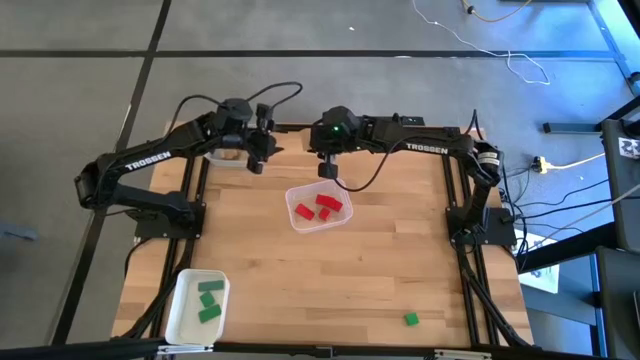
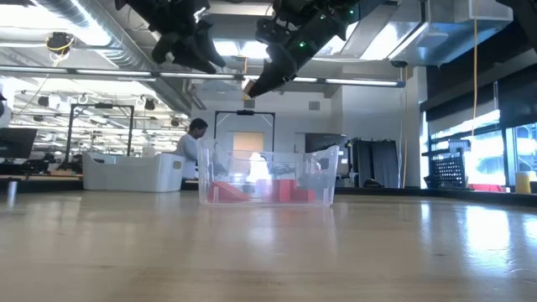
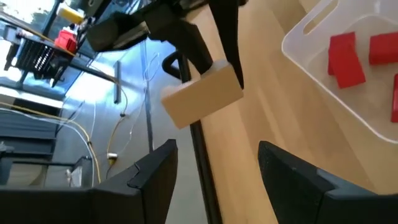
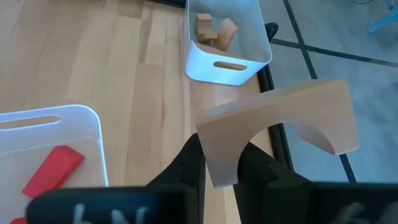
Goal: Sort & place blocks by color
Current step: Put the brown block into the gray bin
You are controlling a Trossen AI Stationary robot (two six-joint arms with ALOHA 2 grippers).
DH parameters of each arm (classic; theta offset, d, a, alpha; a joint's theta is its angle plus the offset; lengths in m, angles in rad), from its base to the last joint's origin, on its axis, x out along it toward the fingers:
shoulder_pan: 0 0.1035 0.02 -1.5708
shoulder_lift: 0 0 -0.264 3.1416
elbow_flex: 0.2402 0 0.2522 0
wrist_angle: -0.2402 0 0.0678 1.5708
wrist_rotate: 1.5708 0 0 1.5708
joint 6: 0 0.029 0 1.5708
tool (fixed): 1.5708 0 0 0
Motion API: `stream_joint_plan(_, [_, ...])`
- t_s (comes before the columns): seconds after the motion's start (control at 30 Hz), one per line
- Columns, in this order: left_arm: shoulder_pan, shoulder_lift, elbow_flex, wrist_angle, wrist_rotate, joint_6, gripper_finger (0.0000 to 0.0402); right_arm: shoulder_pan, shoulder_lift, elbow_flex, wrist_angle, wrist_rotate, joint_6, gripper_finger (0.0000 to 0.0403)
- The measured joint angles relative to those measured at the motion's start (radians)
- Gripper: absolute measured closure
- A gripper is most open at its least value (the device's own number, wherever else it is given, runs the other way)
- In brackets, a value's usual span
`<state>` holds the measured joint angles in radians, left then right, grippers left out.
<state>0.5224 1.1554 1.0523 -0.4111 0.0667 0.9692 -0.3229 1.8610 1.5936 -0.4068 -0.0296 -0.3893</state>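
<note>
Two tools are up over the back of your worktop [image 1: 380,270], which is pale butcher-block planks in a dark frame. Your right tool [image 4: 221,163] is pinched narrow on a tan arch block [image 4: 280,127]: smooth plain wood, flat on top with a curved cutout underneath, gripped by one leg and hanging off to the side. In the low view it's held well above the clear tray [image 2: 268,178]. Your left tool [image 3: 217,165] has its fingers spread wide with nothing between them, hovering right next to the right one.

Red blocks [image 1: 320,206], including a wedge-shaped one, sit in that clear, rounded plastic tray mid-worktop. More tan blocks [image 4: 214,30] are in a white handled bin [image 4: 227,56] at the back edge. Green blocks [image 1: 209,300] lie in a white tray [image 1: 180,315] at the front left corner, and one lone green block [image 1: 411,319] sits on bare wood near the front.
</note>
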Motion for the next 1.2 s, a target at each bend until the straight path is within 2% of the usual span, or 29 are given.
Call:
stream_joint_plan(0.37, [-0.029,0.032,0.001,0.034,0.029,-0.061,0.0187,0.001,0.0,0.0,0.015,-0.014,-0.01,0.0353])
stream_joint_plan(0.5, [-0.034,0.056,0.001,0.105,0.032,0.071,0.0187,0.001,0.0,0.0,0.025,-0.101,-0.012,0.0353])
stream_joint_plan(0.67, [-0.044,0.089,0.001,0.137,0.026,0.24,0.0188,0.002,0.0,0.0,0.024,-0.157,-0.009,0.0353])
stream_joint_plan(0.87, [-0.087,0.112,0.001,0.138,0.019,0.283,0.0191,0.002,0.0,0.0,0.025,-0.158,-0.009,0.0353])
stream_joint_plan(0.97, [-0.109,0.124,0.001,0.133,0.019,0.356,0.0191,0.001,0.0,0.0,0.025,-0.188,-0.008,0.0353])
stream_joint_plan(1.03, [-0.123,0.137,0.001,0.137,-0.014,0.417,0.0191,0.001,0.0,0.0,0.024,-0.22,-0.008,0.0353])
stream_joint_plan(1.2, [-0.162,0.175,0.001,0.173,-0.207,0.543,0.0192,0.001,0.0,-0.001,0.024,-0.234,-0.007,0.0353])
